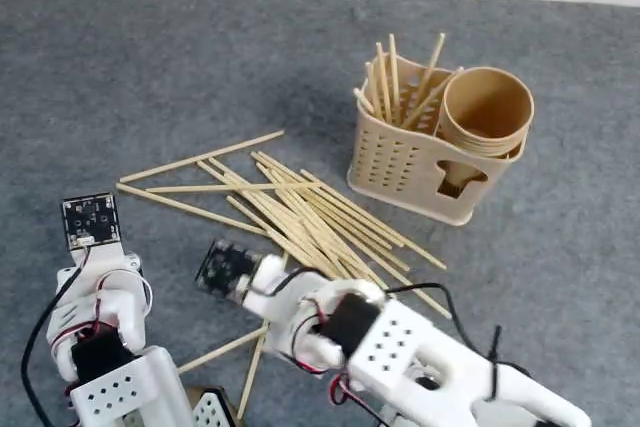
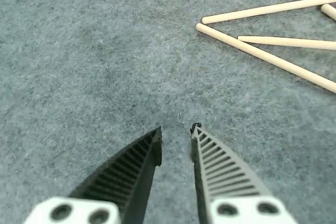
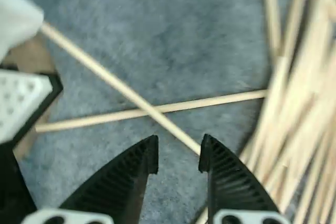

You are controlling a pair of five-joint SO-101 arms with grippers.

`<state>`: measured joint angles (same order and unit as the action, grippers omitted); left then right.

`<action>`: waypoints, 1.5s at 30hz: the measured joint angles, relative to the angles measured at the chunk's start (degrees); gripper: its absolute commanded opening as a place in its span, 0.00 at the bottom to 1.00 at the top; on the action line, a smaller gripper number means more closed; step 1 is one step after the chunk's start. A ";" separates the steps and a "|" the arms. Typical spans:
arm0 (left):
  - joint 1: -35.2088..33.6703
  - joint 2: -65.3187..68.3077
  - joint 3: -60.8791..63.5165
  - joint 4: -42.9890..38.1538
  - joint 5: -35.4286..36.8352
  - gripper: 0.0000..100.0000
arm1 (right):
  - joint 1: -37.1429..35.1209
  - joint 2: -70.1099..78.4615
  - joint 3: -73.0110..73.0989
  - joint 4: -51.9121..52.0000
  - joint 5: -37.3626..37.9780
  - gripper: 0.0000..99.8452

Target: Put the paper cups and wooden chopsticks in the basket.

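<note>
Right gripper [image 3: 178, 145] first: black ribbed jaws parted by a narrow gap, nothing held, tips poised just above the crossing of two stray chopsticks [image 3: 121, 88] on the grey mat [image 3: 157, 24]. Probably lined up there for a pinch on the slanted one, a loner looking like easier pickings than anything in the heap. Just beside, the main pile of chopsticks [image 1: 300, 212], fanned and overlapping: thin, pale, round wooden rods, smooth, likely to roll or slip out of an off-centre pinch. Over to the left gripper [image 2: 177, 129]: likewise slightly open and empty, ribbed pointed jaws hanging above bare mat, near but not touching three chopstick ends [image 2: 226, 38] at the outer tip of the fan. Mat fuzzy and felt-like, seemingly soft enough for fingertips to dig in under a rod. Farther back, the basket [image 1: 400, 167]: beige, rigid, perforated walls, keyhole cut-out in the front. Paper cups [image 1: 487, 107] already nested at one end, brown, thin-walled, round; a handful of sticks [image 1: 393, 72] upright and splayed at the other, leaning on the rim. Cups apparently done, then, with plenty of wood left on the table.
</note>
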<state>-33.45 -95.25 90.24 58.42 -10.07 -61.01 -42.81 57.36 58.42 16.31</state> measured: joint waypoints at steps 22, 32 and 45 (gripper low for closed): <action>0.00 0.00 0.00 0.00 0.00 0.11 | 1.85 22.42 0.79 -12.66 6.42 0.00; 0.00 0.00 0.00 0.00 0.00 0.11 | 3.25 22.42 0.53 -12.84 6.59 0.00; 0.00 0.00 0.00 0.00 0.00 0.11 | 8.62 10.29 -5.71 -2.73 5.71 0.00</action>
<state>-33.45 -95.25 90.24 58.42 -10.07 -52.40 -32.53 51.65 55.69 22.02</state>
